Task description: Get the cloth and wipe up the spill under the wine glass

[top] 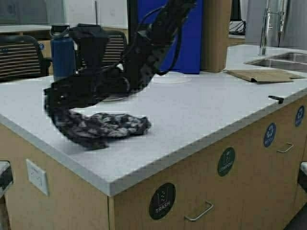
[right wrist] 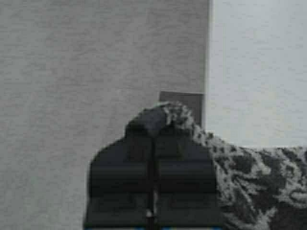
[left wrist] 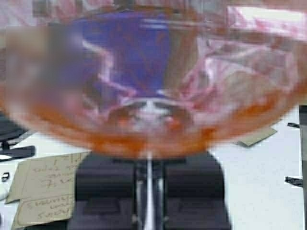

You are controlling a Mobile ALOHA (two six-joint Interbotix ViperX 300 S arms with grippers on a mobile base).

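The cloth [top: 103, 125], dark with a pale leafy print, lies bunched on the white counter [top: 201, 115] near its left front corner. My right gripper [top: 53, 101] reaches far left and is shut on one end of the cloth, lifting that end off the counter. The right wrist view shows its jaws [right wrist: 153, 136] pinching a fold, with the rest of the cloth [right wrist: 261, 170] trailing away. My left gripper [left wrist: 149, 165] is shut on the stem of the wine glass [left wrist: 153, 91]; the pink-tinted bowl fills that view. The glass is not plain in the high view.
A blue water bottle [top: 63, 52] stands at the counter's back left, with chairs behind it. A white disc [top: 170, 77] lies mid-counter. Flat cardboard [top: 261, 75] lies by the sink [top: 283, 60] and faucet [top: 265, 28]. Cardboard with handwriting [left wrist: 43, 187] shows below the glass.
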